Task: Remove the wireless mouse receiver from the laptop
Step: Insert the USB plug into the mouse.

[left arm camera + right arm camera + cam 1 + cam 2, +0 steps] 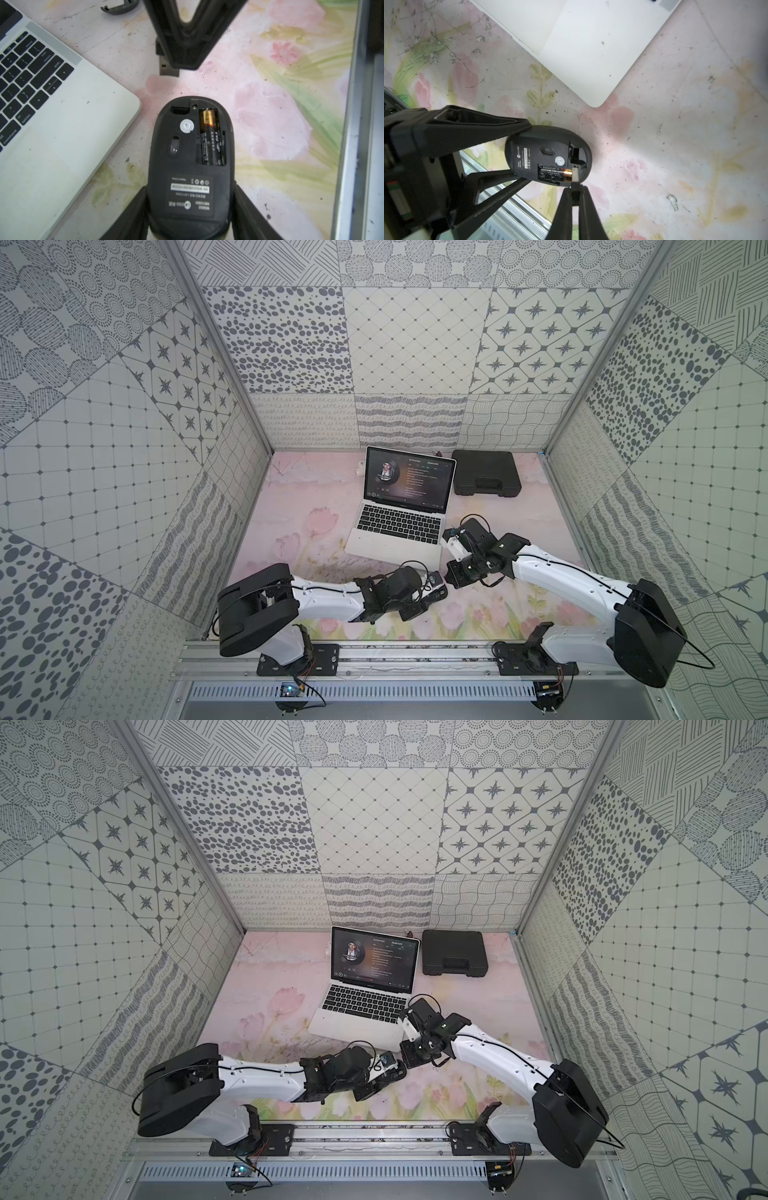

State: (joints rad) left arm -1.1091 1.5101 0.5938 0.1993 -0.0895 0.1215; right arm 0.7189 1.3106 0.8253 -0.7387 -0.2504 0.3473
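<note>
The case (486, 472) lies right of the laptop (395, 545), mouse (187, 149) and receiver (168, 69) before its front corner.

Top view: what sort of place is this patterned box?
Probably a robot test booth: grey-patterned wall panels enclose a pink flowered tabletop; two white-and-black robot arms mount on a silver rail.

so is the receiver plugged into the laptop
No, the wireless mouse receiver is pinched between the jaws of the right gripper, apart from the laptop.
</note>
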